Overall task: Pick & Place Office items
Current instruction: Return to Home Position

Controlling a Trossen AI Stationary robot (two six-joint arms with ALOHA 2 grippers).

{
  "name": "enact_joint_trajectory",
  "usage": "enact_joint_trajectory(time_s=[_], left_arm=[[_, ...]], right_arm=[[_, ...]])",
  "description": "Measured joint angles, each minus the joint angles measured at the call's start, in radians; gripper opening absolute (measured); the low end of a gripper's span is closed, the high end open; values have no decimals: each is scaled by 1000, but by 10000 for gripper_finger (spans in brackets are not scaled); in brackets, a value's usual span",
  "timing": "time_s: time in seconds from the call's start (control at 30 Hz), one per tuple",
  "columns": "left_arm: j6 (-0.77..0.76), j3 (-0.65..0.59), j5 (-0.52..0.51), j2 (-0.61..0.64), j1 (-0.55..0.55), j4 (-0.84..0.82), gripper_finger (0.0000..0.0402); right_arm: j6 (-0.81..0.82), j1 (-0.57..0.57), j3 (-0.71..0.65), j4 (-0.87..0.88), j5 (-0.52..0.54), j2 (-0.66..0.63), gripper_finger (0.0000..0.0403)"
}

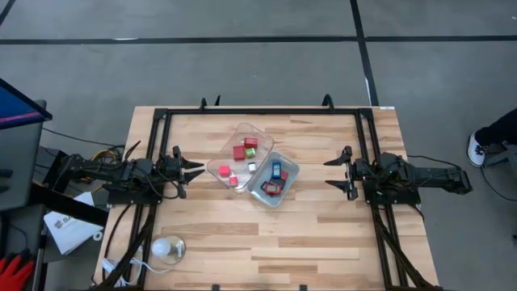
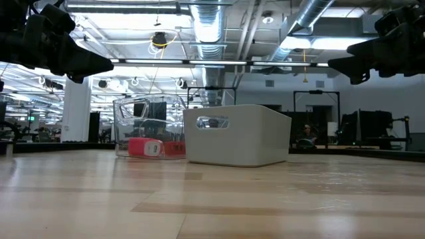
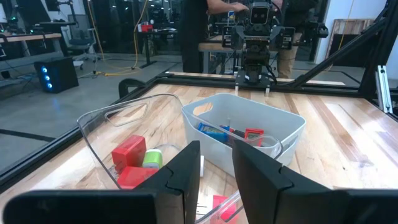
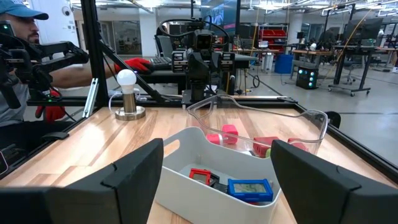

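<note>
The office items lie in two trays at the table's middle. A clear tray (image 1: 240, 149) holds red blocks (image 3: 129, 150), a green piece (image 1: 251, 153) and a white one (image 1: 252, 166). Touching it on the right, a whitish tray (image 1: 275, 179) holds a blue piece (image 4: 250, 188), a red clip (image 4: 200, 175) and black bits. My left gripper (image 1: 200, 170) hovers level just left of the clear tray, shut on nothing (image 3: 216, 155). My right gripper (image 1: 326, 172) hovers level to the right of the whitish tray, open and empty (image 4: 217, 149).
A round whitish lamp (image 1: 164, 247) with a cord stands at the near left corner. A black frame (image 1: 266, 111) runs along the table's far, left and right sides. A person (image 4: 25, 68) sits beyond the left edge. Bare wood lies toward the near edge.
</note>
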State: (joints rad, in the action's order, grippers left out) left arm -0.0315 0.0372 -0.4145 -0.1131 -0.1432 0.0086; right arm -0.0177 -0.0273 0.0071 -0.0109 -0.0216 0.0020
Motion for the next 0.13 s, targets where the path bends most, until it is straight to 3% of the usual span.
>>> enact_joint_trajectory(time_s=[0.13], left_arm=[[0,0,0,0,0,0,91]], right_arm=[[0,0,0,0,0,0,291]])
